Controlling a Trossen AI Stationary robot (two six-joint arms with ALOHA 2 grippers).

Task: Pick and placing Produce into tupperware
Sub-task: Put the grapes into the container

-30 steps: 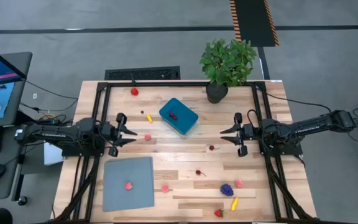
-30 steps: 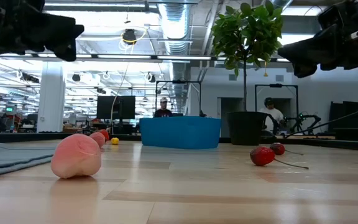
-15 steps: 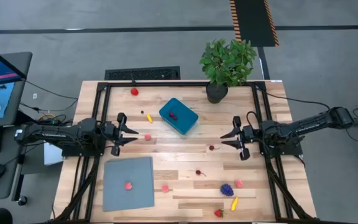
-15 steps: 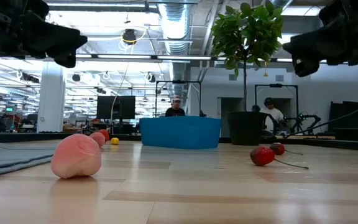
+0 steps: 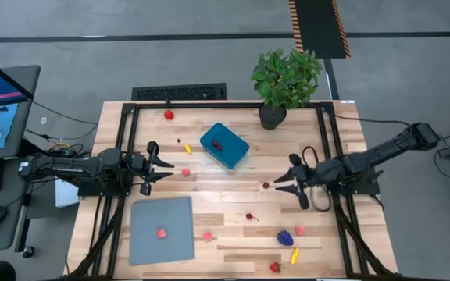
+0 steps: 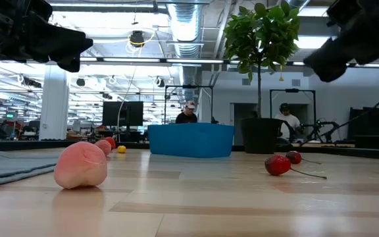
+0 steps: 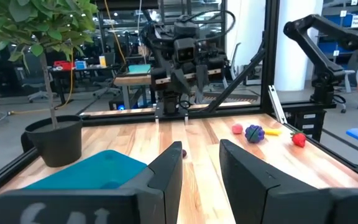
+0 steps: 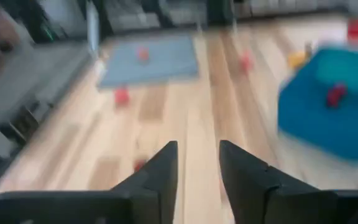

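A wooden table (image 5: 233,195) framed by black rails is seen from above. At its left edge the left gripper (image 5: 165,165) is held above the wood, its fingers parted with nothing between them; a pink fruit (image 5: 185,172) lies just beside its tips. A flat grey sheet (image 5: 161,230) with one red piece (image 5: 161,232) on it fills the near left corner. The teal tupperware (image 5: 225,146) sits left of centre toward the far edge, two dark red pieces (image 5: 218,144) inside. Bare wood lies open between the two arms. A potted plant (image 5: 285,82) stands at the far edge. The right gripper (image 5: 284,183) is reached inward from the right, fingers parted and empty, close to a cherry (image 5: 266,186). More produce is scattered along the near right edge: purple grapes (image 5: 285,237), a yellow piece (image 5: 294,255), a strawberry (image 5: 274,267). Beyond the table a workshop with seated people is visible.
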